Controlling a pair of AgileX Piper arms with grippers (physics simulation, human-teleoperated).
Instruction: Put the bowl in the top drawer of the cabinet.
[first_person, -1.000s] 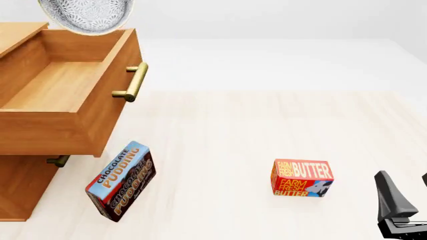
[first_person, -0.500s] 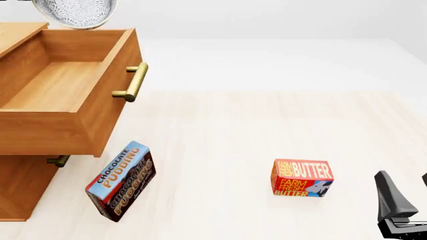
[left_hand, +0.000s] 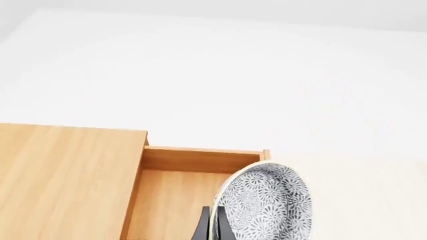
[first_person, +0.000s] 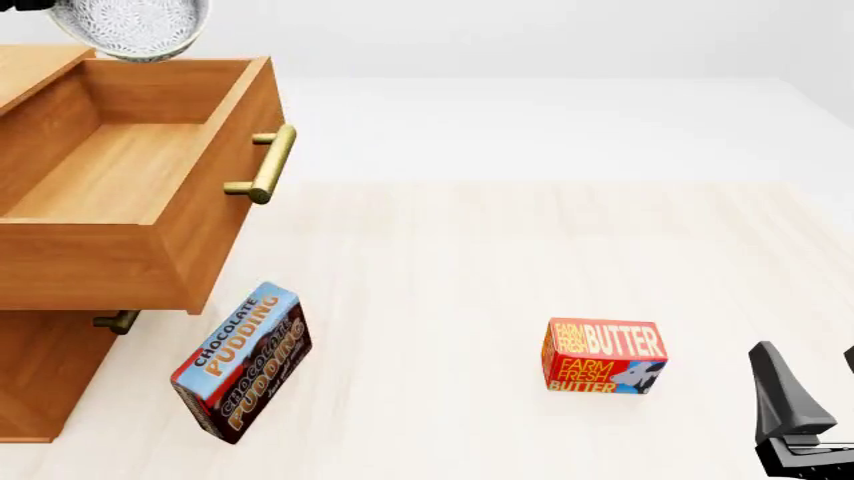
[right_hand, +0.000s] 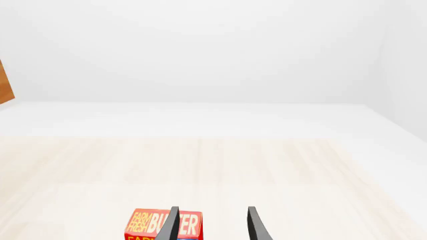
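bowl (first_person: 131, 28): held up on edge above the back of the open drawer, not inside
top drawer (first_person: 127, 175): pulled out, bare wood inside
left gripper (left_hand: 215, 227): fingers pinching the bowl's rim
right gripper (right_hand: 212, 225): fingers apart, holding nothing, butter box (first_person: 603, 357) just past them

The red butter box (first_person: 603, 357) on the bench reads "FARM FRESH BUTTER". The pudding box (first_person: 244, 362), near the left, reads "CHOCOLATE PUDDING".
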